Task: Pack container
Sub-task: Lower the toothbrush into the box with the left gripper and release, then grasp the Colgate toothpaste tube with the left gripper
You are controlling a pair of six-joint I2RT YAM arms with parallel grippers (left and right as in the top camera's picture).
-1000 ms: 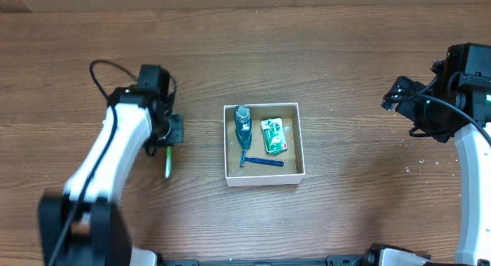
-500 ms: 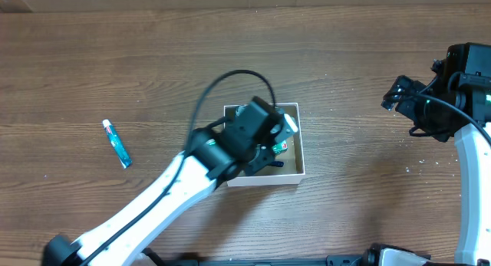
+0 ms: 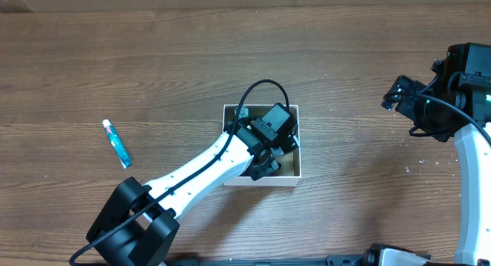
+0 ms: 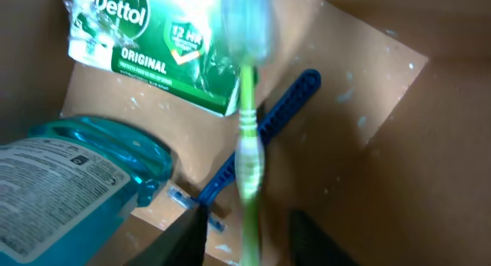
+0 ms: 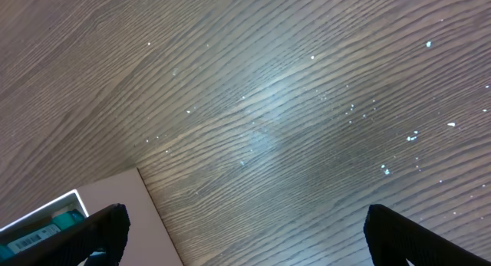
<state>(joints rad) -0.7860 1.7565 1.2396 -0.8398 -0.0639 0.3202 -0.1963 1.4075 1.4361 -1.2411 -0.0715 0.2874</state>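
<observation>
I have the left arm reaching across the worktop to the container, which sits at the middle of the overhead view. The left fingers hang inside it, over the cardboard floor. They stand a narrow gap apart with a blurred green toothbrush upright between them. Cardboard shows on either side of the handle, so they are not pinching it. Below lie a green Dettol soap pack, a blue razor and a teal bottle, the razor in front of the other two. A toothpaste tube lies well to the left of the container. The right fingers are spread wide and empty, well apart from the container.
</observation>
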